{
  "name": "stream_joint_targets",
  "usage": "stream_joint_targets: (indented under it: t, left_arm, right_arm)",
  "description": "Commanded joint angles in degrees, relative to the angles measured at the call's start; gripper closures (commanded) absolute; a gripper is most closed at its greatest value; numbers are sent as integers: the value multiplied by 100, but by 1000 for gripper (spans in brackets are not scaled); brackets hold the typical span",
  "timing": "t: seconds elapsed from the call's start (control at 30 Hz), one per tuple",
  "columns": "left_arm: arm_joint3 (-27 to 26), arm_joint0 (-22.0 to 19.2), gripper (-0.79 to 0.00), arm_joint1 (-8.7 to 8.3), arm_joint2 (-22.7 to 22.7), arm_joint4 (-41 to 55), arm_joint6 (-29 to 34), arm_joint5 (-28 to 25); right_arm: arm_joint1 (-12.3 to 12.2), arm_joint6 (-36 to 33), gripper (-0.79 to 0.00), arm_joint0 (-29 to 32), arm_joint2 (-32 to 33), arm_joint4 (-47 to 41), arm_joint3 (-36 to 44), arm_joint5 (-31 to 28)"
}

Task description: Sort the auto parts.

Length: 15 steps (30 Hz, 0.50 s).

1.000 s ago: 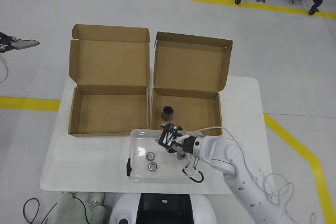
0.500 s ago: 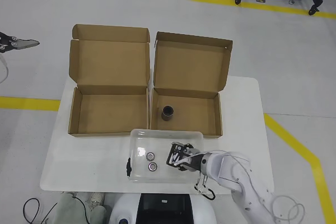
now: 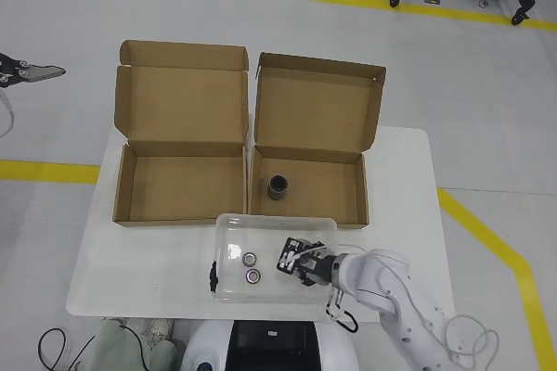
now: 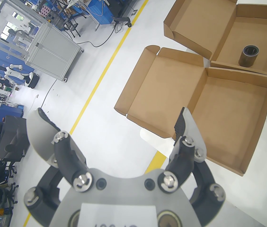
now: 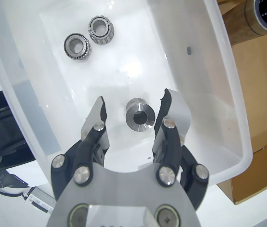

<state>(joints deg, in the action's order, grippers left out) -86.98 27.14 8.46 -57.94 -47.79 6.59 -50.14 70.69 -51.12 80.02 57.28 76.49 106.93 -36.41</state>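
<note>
Right claw: right gripper [image 5: 132,106] is down inside the clear bin [image 5: 218,76]; jaws spread, one on either side of the silver sleeve [image 5: 139,118]; not pinching it
Silver sleeve: on the bin floor, bore facing up at the wrist camera; one pad just beside it, the other a little off
Bearings: first bearing [image 5: 77,47] and second bearing [image 5: 100,29] sit side by side toward the bin's other end; well apart from the sleeve
Right box: right cardboard box [image 3: 325,190] open, just behind the bin; dark cylinder [image 3: 278,186] upright in its near-left corner
Left box: left cardboard box [image 3: 176,185] open; right beside the other box on the white table [image 3: 148,269]
Left claw: left gripper [image 4: 111,119] is up high, off the table's side, over the floor; jaws wide apart
</note>
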Motion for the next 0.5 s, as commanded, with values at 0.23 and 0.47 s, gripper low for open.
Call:
stream_joint_targets:
  t: [0.23,0.47]
  left_arm:
    - [0,0,-785,0,0,0,0,0]
    - [0,0,-785,0,0,0,0,0]
  right_arm:
    - [8,-370,-434,-203,-194,-115,-205,203]
    - [-7,-482,-437,-275,-257,-214,-308,276]
